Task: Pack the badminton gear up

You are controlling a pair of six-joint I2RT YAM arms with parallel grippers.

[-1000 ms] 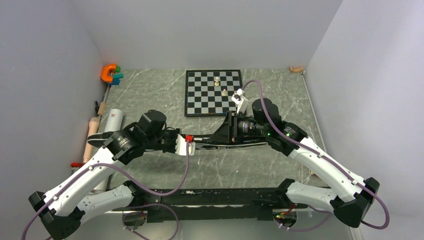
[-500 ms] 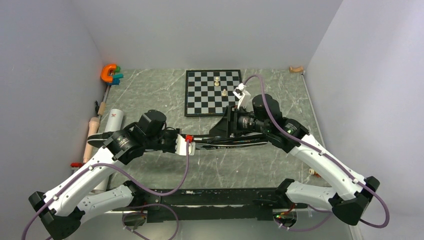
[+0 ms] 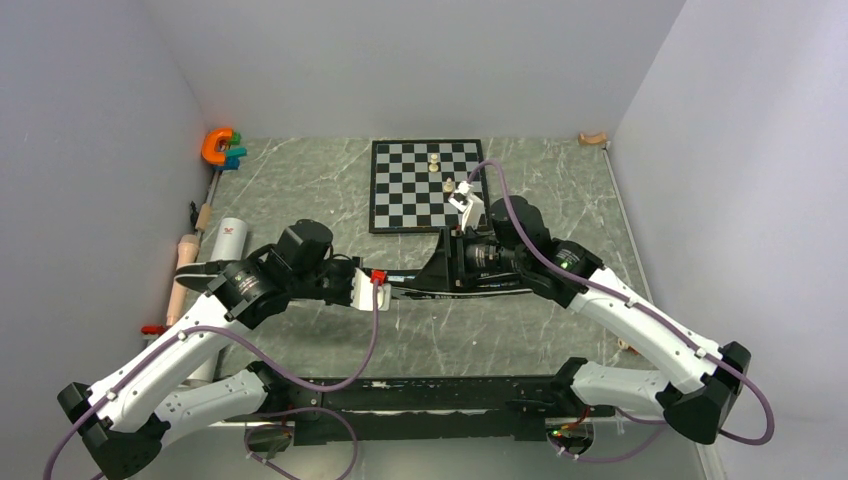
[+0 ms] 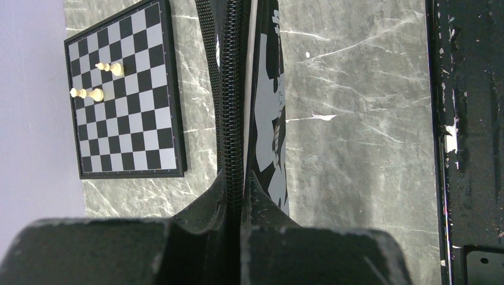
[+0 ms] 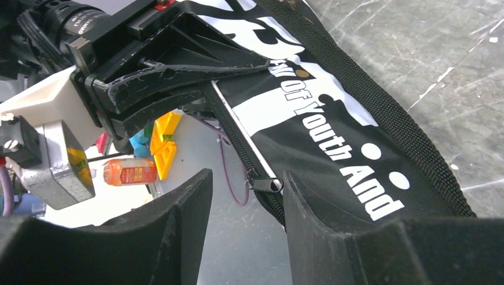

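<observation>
**Racket bag [image 3: 505, 287]: limp fabric, small zip pull**

Top view: the bag lies stretched between your two arms at mid-worktop [image 3: 330, 190], just in front of the chessboard [image 3: 425, 185]. The left gripper [image 3: 372, 285] is at its left end and the right gripper [image 3: 445, 268] is over its middle.

Left wrist view: your left fingers [image 4: 297, 249] are pressed shut on the bag's zipped edge. The zipper [image 4: 230, 89] runs straight away from them.

Right wrist view: your right fingers [image 5: 178, 225] stand apart on either side of the zip pull [image 5: 265, 184] and do not touch it.

Assessment: the bag looks light and soft, so it is likely to sag or bunch once tension drops. The pull is small and probably slippery. Take it squarely across its flat tab, and keep the left clamp as the anchor.
</observation>
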